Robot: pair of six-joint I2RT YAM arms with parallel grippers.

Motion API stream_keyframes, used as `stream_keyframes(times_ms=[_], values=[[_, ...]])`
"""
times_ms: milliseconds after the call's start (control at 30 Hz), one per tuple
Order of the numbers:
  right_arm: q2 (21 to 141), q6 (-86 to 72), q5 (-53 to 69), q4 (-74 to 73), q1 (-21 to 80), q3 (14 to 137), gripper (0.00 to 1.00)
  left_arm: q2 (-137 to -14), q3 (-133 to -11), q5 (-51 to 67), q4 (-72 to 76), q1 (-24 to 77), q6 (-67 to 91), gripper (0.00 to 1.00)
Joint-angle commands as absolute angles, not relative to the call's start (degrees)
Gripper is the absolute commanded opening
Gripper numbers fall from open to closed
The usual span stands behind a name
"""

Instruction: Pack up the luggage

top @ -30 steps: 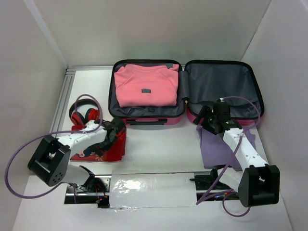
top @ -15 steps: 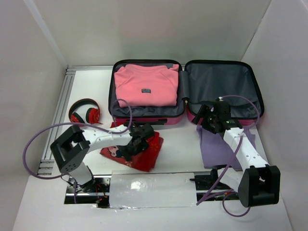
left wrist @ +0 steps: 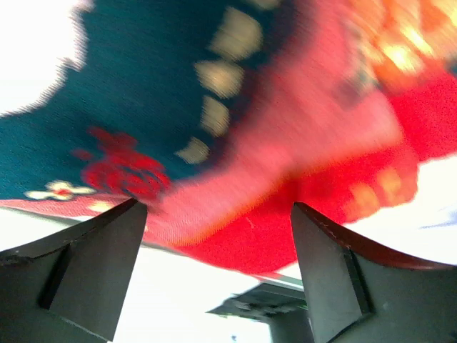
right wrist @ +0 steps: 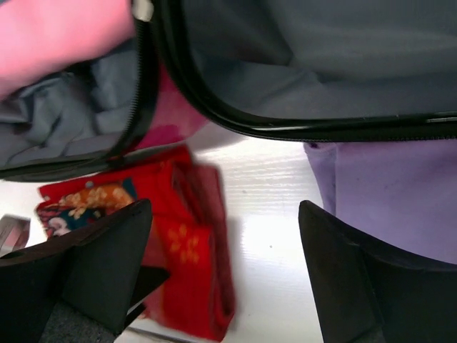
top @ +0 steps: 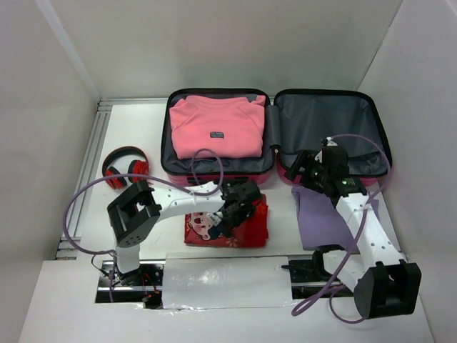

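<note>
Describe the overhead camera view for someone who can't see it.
The luggage lies open on a white table, a folded pink sweater in its left half, grey lining showing in the right. In front, the left gripper is at a red patterned cloth and the right gripper near a purple cloth; red headphones lie at left.

Sweater [top: 216, 126] in luggage [top: 325, 123] left half; headphones [top: 126, 167] left; patterned cloth [top: 254, 229] before.
</note>
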State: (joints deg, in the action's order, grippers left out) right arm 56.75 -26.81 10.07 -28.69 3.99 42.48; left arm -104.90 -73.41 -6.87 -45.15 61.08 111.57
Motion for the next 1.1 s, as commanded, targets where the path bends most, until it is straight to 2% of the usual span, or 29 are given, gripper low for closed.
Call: stream_keyframes(times_ms=[0,233,367,433,600,733,900,1067], values=[[54.8,-24.3,11.9,-31.4,4.3,48.1,0.90,-106.8,-81.6,-12.4,-45.2,61.1,115.4,0.94],[52.0,-21.5,18.7,-33.5,4.3,47.8,0.92,-99.9,-81.2,-15.1,-51.4,61.1,101.9,0.94],[50.7,-20.4,23.4,-33.5,4.3,43.6,0.91,-90.6,-74.8,-17.8,-54.5,61.1,96.0,0.94],[50.2,-19.9,27.8,-32.2,4.3,40.5,0.90,-83.4,-67.3,-20.6,-53.6,60.6,93.2,0.95],[53.7,-22.1,33.1,-24.2,4.8,34.6,0.88,-67.7,-46.5,-19.0,-34.8,54.8,75.3,0.99],[55.0,-21.3,33.8,-21.3,6.6,32.3,0.88,-60.0,-37.0,-18.4,-25.8,51.9,68.0,0.99],[58.6,-21.3,33.3,-16.6,10.4,29.4,0.87,-58.7,-30.4,-17.0,-15.2,49.8,60.8,0.97],[64.1,-22.6,31.0,-11.3,13.6,25.3,0.84,-62.4,-27.2,-14.1,-4.3,46.0,55.2,0.97]])
